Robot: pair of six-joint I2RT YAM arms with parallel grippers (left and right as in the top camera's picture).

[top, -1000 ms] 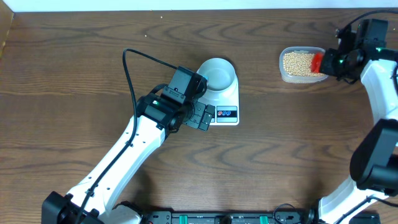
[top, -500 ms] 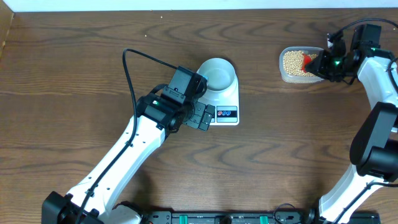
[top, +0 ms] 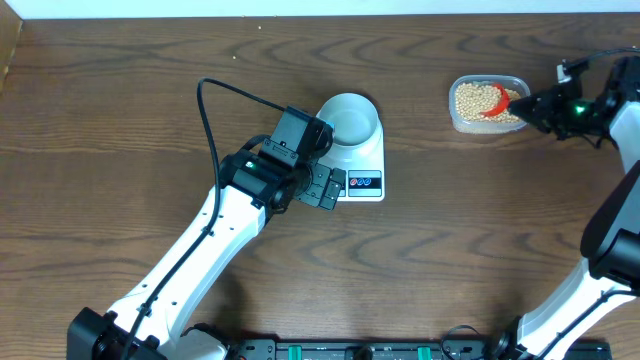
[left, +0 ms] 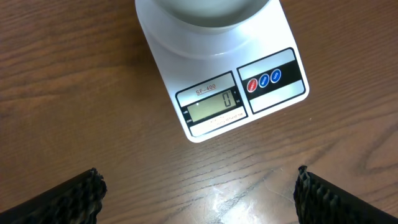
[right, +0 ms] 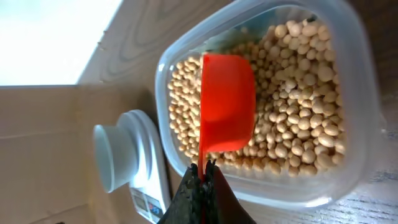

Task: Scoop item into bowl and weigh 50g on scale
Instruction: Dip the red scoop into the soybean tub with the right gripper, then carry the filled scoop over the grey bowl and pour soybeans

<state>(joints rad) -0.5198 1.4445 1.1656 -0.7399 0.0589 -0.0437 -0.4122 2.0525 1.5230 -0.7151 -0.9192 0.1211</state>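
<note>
Tan beans (top: 478,100) (right: 298,124) fill a clear tub. My right gripper (top: 533,103) (right: 202,170) is shut on the handle of a red scoop (top: 497,99) (right: 227,106), whose cup lies tilted over the beans inside the tub. The pale bowl (top: 350,120) (left: 208,11) (right: 112,155) stands on the white scale (top: 364,180) (left: 214,102) (right: 146,190), and the display reads 0. My left gripper (top: 323,188) (left: 199,196) hovers wide open just in front of the scale, with nothing between its fingers.
The clear plastic tub (top: 452,113) (right: 298,198) sits at the table's far right, near the back edge. A black cable (top: 215,100) loops over the left arm. Dark wooden tabletop (top: 150,150) surrounds the scale.
My right arm has swung outward to the right and the scoop has shifted from the tub's right edge to over the beans. The left arm has not moved.
</note>
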